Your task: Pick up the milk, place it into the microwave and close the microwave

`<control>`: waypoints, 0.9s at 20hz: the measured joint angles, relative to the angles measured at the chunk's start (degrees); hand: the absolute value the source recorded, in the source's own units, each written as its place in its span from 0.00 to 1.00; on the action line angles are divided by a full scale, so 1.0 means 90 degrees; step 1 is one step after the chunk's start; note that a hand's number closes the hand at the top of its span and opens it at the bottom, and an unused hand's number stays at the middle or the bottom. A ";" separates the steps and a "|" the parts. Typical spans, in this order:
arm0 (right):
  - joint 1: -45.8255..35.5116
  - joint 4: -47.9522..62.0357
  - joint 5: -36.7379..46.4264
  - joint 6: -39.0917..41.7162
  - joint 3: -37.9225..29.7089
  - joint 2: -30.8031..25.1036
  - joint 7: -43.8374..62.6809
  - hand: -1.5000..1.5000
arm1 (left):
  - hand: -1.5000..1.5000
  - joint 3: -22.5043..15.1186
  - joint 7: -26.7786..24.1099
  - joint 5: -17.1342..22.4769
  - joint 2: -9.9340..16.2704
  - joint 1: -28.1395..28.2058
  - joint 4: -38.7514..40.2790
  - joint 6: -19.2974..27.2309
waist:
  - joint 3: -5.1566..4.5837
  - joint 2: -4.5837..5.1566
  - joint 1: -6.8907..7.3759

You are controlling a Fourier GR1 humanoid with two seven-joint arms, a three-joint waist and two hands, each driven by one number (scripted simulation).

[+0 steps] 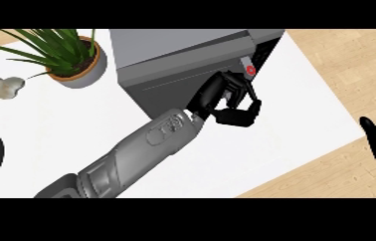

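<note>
Left hand [234,103] over white counter [73,130] - fingers curled, nothing seen in them, knuckles against microwave [176,51] front by red button [249,69]. Right hand [368,135] at right edge. Milk - can't tell where. Potted plant [73,60] far left.

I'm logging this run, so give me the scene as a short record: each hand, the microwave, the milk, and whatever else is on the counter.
left hand: fingers curled, at the microwave's front, holding nothing visible
right hand: only a dark sliver at the view's right edge
microwave: grey, door looks shut, red button near its right side
milk: not visible
potted plant: left of the microwave
counter: white
</note>
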 measured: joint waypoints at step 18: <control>-0.0365 -0.0208 -0.0478 0.0093 -0.0451 -0.0509 0.0505 0.00 | 1.00 -0.0152 -0.0348 0.0547 0.0282 -0.0069 0.0093 0.0767 | -0.0002 0.0027 -0.0406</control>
